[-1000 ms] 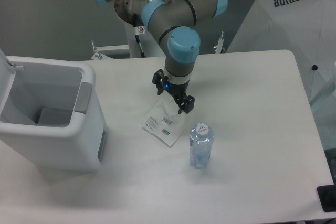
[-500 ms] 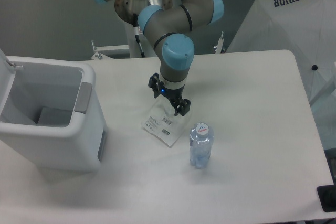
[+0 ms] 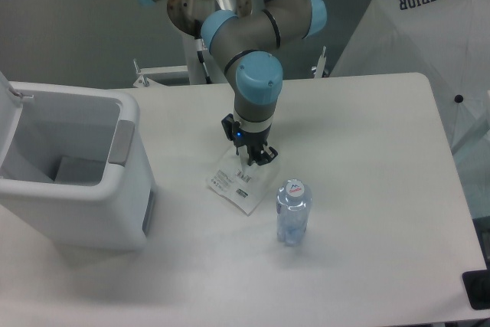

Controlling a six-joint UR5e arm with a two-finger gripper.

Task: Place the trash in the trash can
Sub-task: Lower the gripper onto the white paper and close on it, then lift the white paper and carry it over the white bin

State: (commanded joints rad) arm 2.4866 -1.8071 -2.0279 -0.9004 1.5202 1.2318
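gripper [image 3: 249, 160] is down on the white packet [image 3: 236, 184] with fingers pinched in on its top edge, bottle [image 3: 292, 212] just beside.

A white surface [image 3: 367, 212] with rounded corners is seen filling most of the frame, evenly and softly lit, with only faint shadows cast on it. Behind it, across the upper left of the frame, a plain grey wall [image 3: 69, 21] is shown. At the upper right, a white umbrella-like canopy [image 3: 429, 28] printed with the black word "SUPERIOR" is placed just beyond the surface's far edge. A small dark object [image 3: 478, 290] is cut off at the lower right corner.
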